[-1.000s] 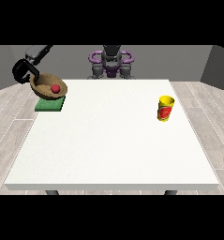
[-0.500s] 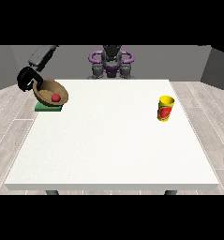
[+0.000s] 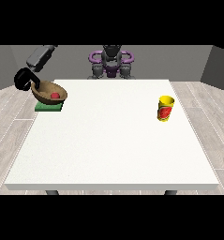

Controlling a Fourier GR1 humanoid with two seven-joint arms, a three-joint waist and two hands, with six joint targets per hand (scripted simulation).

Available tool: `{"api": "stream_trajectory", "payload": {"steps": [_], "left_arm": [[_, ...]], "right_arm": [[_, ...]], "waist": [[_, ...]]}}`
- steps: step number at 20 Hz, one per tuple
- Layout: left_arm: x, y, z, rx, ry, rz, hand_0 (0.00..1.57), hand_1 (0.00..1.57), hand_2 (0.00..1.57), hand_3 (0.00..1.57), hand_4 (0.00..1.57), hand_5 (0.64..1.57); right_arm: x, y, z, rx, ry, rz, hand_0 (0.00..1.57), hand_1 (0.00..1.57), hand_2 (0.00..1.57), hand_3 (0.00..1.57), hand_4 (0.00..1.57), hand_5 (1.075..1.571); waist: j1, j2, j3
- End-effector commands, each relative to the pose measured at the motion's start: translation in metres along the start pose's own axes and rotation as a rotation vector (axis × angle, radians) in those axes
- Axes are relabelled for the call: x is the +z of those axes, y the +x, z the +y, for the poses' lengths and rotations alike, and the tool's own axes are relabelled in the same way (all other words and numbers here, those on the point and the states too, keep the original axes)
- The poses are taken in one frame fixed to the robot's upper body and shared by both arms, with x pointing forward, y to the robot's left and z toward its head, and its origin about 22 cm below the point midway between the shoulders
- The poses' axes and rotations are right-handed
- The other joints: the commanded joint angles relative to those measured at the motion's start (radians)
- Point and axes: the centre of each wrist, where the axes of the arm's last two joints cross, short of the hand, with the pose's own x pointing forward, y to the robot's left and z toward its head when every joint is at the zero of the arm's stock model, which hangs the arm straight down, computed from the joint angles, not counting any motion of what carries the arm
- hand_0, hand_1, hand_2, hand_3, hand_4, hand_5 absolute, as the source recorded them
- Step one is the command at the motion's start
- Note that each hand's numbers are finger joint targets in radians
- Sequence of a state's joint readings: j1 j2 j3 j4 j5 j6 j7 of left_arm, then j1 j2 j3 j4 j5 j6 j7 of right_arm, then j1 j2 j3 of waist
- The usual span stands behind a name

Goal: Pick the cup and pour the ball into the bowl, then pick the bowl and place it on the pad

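Observation:
A brown bowl [image 3: 49,91] with a red ball [image 3: 55,95] inside rests on the green pad [image 3: 48,107] at the table's far left, tilted a little. The black hand at the view's left [image 3: 24,80] is at the bowl's left rim, curled on it. A yellow cup [image 3: 165,108] with a red label stands upright on the right side of the table, away from both. The other hand shows nowhere in this view.
The white table [image 3: 113,145] stretches wide between pad and cup. The robot's torso [image 3: 111,63] stands behind the far edge. The pad lies close to the table's left edge.
The hand at the view's left has come down and shifted slightly left, lowering the bowl with the ball onto the green pad. The cup has stayed put.

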State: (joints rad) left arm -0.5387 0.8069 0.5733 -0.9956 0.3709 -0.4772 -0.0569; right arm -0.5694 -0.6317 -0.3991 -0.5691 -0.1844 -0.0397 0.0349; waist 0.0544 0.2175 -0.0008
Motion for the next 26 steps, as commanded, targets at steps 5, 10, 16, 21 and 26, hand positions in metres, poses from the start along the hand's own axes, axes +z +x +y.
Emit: {"api": "stream_trajectory", "payload": {"steps": [5,10,16,21,26], "left_arm": [[0.002,0.006,0.011,-0.014,0.026,0.014,0.00,0.00,0.00,0.00,1.19,1.562],[-0.001,0.004,0.016,-0.012,0.041,-0.054,0.00,0.00,0.00,0.00,1.19,1.564],[0.002,0.007,0.011,-0.034,0.032,-0.071,0.00,0.00,0.00,0.00,1.19,1.567],[-0.002,0.021,0.017,-0.018,0.000,-0.061,0.00,0.00,0.00,0.00,1.21,1.569],[0.003,-0.016,-0.025,0.016,-0.051,0.019,0.00,0.00,0.00,0.00,1.19,1.569]], "right_arm": [[-0.001,0.002,0.004,-0.006,-0.064,-0.020,1.49,1.49,1.40,0.80,0.00,1.544],[-0.005,0.026,0.047,-0.107,-0.038,-0.070,1.45,1.45,1.38,0.75,0.00,1.540],[-0.005,0.010,0.018,-0.027,-0.071,-0.096,0.93,0.93,1.10,1.04,0.16,1.509],[-0.007,0.021,0.029,0.066,-0.001,-0.068,0.00,0.00,0.00,0.00,0.00,1.410],[-0.009,0.033,-0.011,0.123,-0.013,0.015,0.00,0.00,0.00,0.00,0.00,1.400]], "waist": [[-0.010,-0.018,0.0009],[0.000,0.068,0.0004],[0.027,0.073,0.0015],[0.059,0.059,0.0013],[0.061,-0.054,0.0011]]}}
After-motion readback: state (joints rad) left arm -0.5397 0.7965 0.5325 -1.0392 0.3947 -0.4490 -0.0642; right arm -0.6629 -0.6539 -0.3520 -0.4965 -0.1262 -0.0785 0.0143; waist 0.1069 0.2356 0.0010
